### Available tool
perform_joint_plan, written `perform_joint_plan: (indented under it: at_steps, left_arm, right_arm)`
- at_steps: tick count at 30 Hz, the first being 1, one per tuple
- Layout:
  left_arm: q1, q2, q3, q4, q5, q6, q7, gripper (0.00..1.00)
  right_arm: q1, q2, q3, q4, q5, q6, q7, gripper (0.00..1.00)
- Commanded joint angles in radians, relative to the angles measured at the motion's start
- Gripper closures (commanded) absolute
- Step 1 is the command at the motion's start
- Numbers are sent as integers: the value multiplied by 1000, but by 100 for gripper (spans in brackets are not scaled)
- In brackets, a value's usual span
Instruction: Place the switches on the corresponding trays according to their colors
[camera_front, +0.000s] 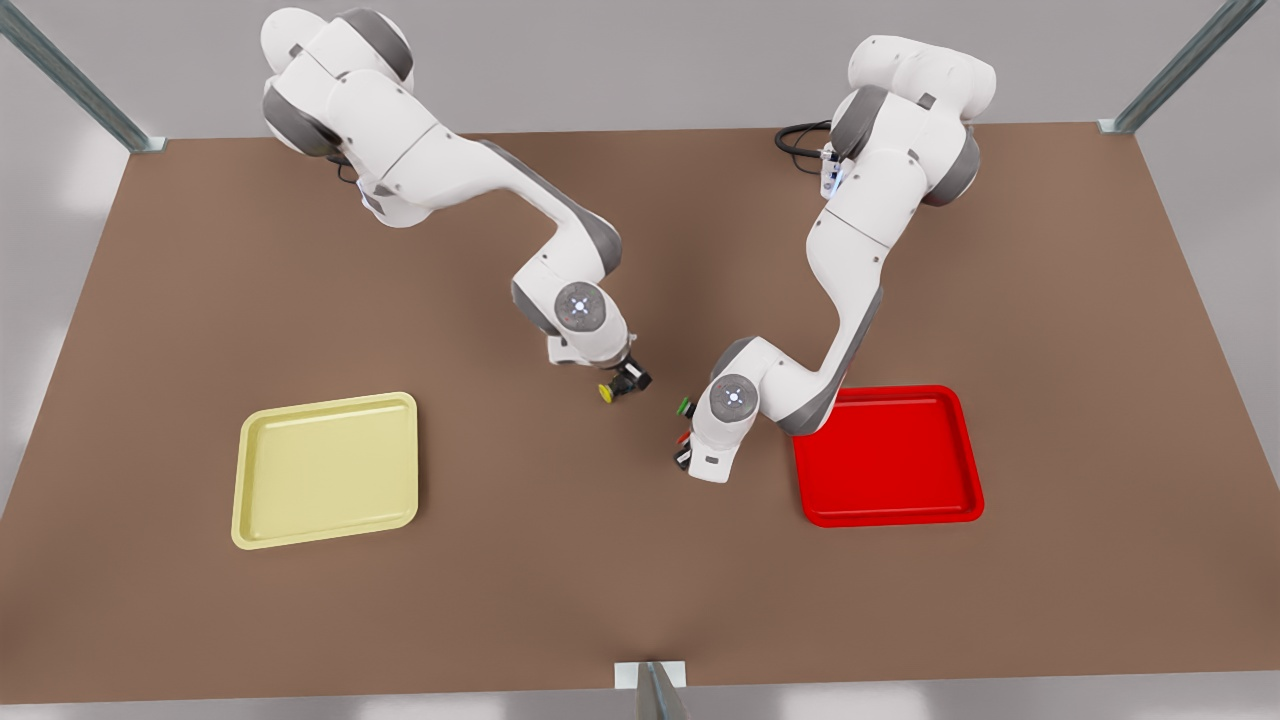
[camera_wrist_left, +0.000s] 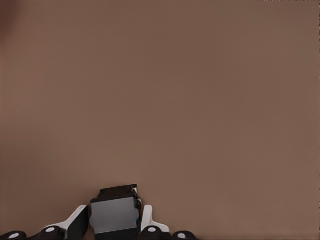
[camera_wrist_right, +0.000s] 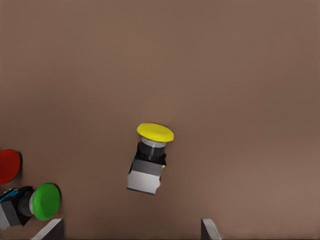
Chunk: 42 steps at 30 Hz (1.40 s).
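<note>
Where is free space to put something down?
Free: inside the yellow tray and red tray, and the table strip between them. Crowded: the middle, where left gripper, right gripper, yellow switch, red switch and green switch cluster.

Brown table; green-capped switch lying on it, mid-table.

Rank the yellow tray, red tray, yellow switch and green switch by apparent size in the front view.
1-2. Yellow tray and red tray: look alike, the red one partly hidden by an arm.
3. Yellow switch.
4. Green switch, partly hidden, so unsure.
</note>
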Motion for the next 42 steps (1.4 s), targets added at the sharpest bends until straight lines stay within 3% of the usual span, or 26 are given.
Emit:
perform_joint_plan:
  at_steps: [1, 17, 21, 27, 30, 31, 32, 33, 36, 39, 42]
  left_arm:
    - [0, 0, 0, 0, 9, 0, 0, 46]
    - [0, -17, 12, -17, 6, -14, -6, 47]
    - [12, -109, 44, -32, 0, -78, 32, 47]
    - [179, -287, 149, -176, -34, -123, 425, 46]
    - [265, -281, 202, -222, -38, -87, 658, 46]
    - [288, -276, 202, -228, -34, -89, 678, 43]
    - [288, -281, 202, -282, -30, -87, 684, 28]
    - [290, -294, 202, -328, -29, -87, 686, 1]
    - [299, -371, 202, -477, -30, 12, 701, 0]
    - [299, -440, 201, -456, -40, -21, 698, 0]
    - [299, -543, 196, -368, -138, -187, 738, 0]
  right_arm:
    - [1, 3, 0, -1, -2, 5, 1, 0]
    - [1, 119, -9, 11, -58, 40, 2, 0]
    - [1, 147, -11, 26, -63, 42, -2, 0]
    - [1, 156, -11, 25, -69, 42, 5, 0]
    - [2, 164, -11, 26, -95, 43, 5, 0]
    - [2, 162, -11, 25, -97, 51, 5, 0]
    - [4, 164, -11, 17, -97, 89, 7, 0]
    - [15, 164, -11, 20, -95, 89, 7, 0]
    - [15, 170, -11, 23, -97, 91, 7, 0]
    - [16, 184, -11, 25, -97, 93, 7, 0]
    - [16, 191, -11, 25, -97, 94, 5, 3]
